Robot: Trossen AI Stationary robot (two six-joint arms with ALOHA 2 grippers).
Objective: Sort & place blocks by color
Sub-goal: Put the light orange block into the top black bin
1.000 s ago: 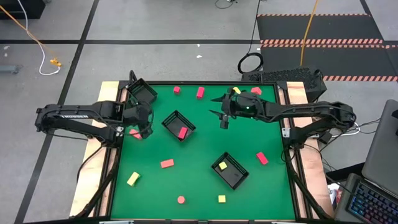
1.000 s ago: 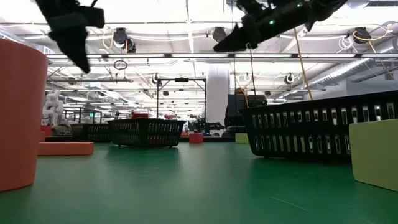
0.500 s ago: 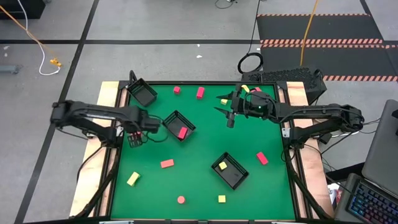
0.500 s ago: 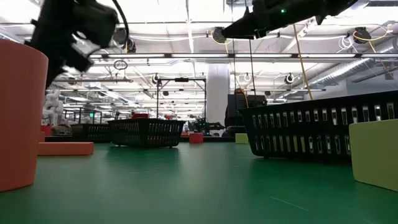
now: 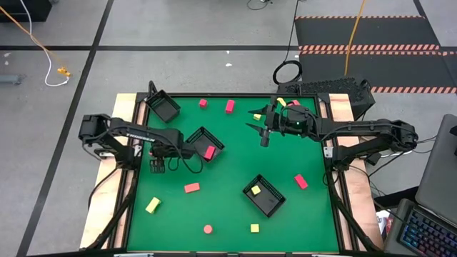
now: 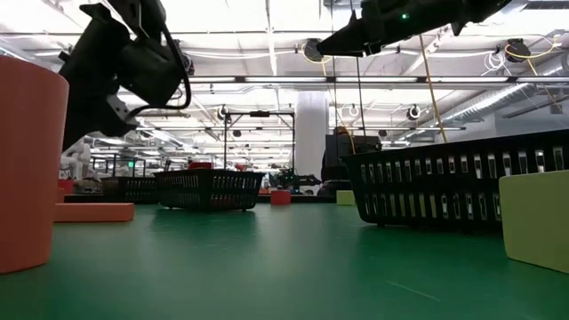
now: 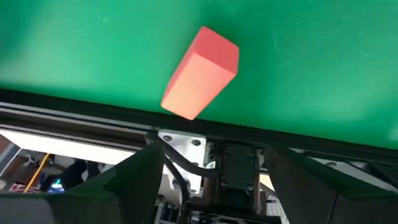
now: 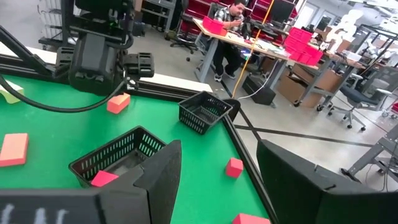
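Red block (image 7: 200, 81): a short, matte, square-ended bar, lying flat on the green counter (image 5: 228, 207) close to its left edge, about midway along it. It sits skewed to the left claw (image 7: 217, 155), which hovers above it with fingers spread and empty. Likely hazards:

- A descent without squaring up would probably catch a corner, spinning the bar or shoving it against the raised edge frame.
- The outer finger may strike that frame.
- The nearest black tray (image 5: 205, 143), already holding one red piece (image 5: 209, 151), stands just inboard, and a low carry could clip its wall.

The right claw (image 5: 263, 135), also spread and empty, waits above the far-right area.
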